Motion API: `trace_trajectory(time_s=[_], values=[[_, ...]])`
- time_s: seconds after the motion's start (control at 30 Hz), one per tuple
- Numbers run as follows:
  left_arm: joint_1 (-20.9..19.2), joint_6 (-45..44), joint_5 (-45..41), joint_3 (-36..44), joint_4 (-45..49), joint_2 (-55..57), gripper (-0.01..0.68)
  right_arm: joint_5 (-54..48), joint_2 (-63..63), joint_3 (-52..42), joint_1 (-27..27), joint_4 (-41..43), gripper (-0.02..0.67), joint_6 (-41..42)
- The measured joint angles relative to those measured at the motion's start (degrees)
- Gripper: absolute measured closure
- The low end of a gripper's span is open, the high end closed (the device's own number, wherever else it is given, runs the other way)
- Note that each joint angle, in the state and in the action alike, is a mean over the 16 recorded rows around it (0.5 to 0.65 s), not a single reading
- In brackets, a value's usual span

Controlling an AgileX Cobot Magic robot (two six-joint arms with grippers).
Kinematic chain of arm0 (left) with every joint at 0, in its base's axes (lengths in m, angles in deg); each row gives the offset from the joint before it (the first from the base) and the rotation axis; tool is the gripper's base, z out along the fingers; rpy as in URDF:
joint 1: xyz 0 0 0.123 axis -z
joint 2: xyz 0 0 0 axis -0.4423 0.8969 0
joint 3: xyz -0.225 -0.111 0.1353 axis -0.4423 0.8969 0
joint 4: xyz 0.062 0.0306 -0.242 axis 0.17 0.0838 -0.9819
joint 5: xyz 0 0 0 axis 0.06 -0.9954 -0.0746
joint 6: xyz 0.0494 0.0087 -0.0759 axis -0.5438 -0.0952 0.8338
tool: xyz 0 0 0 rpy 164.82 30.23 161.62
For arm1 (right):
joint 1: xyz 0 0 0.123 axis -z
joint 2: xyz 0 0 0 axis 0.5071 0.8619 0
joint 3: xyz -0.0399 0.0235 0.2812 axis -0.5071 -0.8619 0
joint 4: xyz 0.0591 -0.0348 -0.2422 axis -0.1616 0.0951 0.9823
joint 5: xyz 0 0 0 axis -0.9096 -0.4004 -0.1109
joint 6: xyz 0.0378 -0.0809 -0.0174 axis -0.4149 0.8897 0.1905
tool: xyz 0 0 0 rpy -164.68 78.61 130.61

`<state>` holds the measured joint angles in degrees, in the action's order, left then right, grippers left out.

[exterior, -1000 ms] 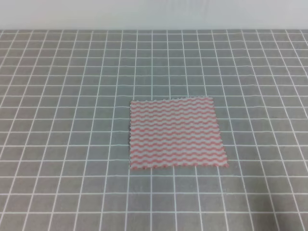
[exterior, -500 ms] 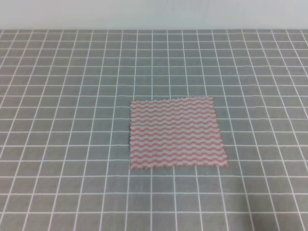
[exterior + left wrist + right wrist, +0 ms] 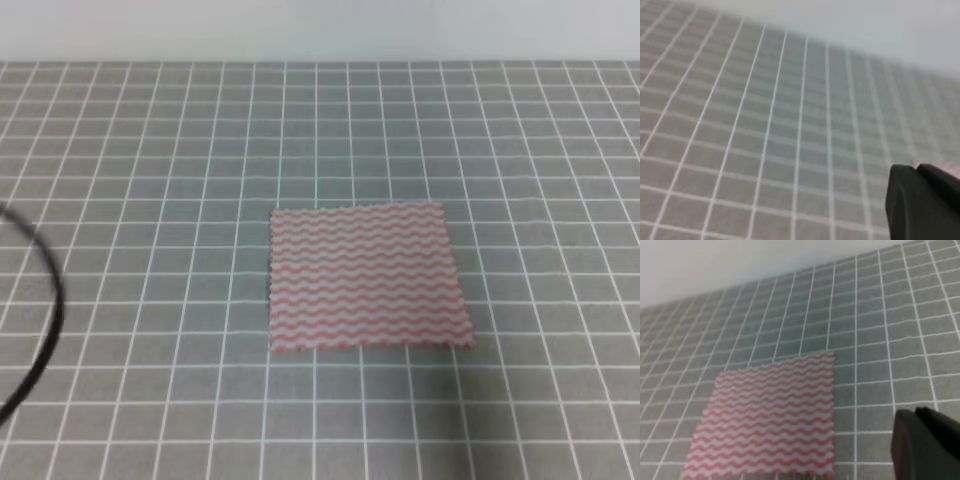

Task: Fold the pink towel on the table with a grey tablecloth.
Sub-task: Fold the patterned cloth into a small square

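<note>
So the pink towel (image 3: pixel 368 277) is lying flat and unfolded on the bench with the grey tablecloth (image 3: pixel 150 150), just right of centre in the high view, zigzag edges all showing. A thin dark cable (image 3: pixel 50 330) loops in at 9 o'clock, well apart from the towel.

The left gripper (image 3: pixel 925 200) only shows as a dark blurry chunk at 4 o'clock of its own wrist view, so I can't tell if it's apart or together. Same deal with the right gripper (image 3: pixel 927 445): a dark lump at 4 o'clock, just beside the towel's right edge, state impossible to tell.
</note>
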<state>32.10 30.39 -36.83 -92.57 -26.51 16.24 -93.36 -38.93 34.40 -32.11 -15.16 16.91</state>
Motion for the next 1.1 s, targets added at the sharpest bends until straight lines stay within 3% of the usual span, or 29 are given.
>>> trace_trajectory(time_s=[0.3,0.53,0.77,0.9,1.1], values=[[6.99,-8.77,-4.53,-9.07,0.4,18.48,0.673,-14.39,26.81,18.56,-2.62,9.9,0.666,2.89],[15.04,-10.54,0.11,-10.31,0.27,27.45,0.673,-21.24,42.79,28.92,-10.85,26.98,0.665,-9.05],[19.05,-10.54,4.62,-10.31,0.24,32.15,0.673,-22.61,53.75,36.16,-18.42,41.81,0.639,-22.39],[19.57,-10.51,6.15,-10.3,0.22,33.16,0.673,-21.8,58.01,38.53,-19.64,43.26,0.575,-25.3],[19.61,-10.47,7.3,-10.3,0.22,33.5,0.673,-19.23,62.8,39.94,-19.68,38.56,0.47,-24.41]])
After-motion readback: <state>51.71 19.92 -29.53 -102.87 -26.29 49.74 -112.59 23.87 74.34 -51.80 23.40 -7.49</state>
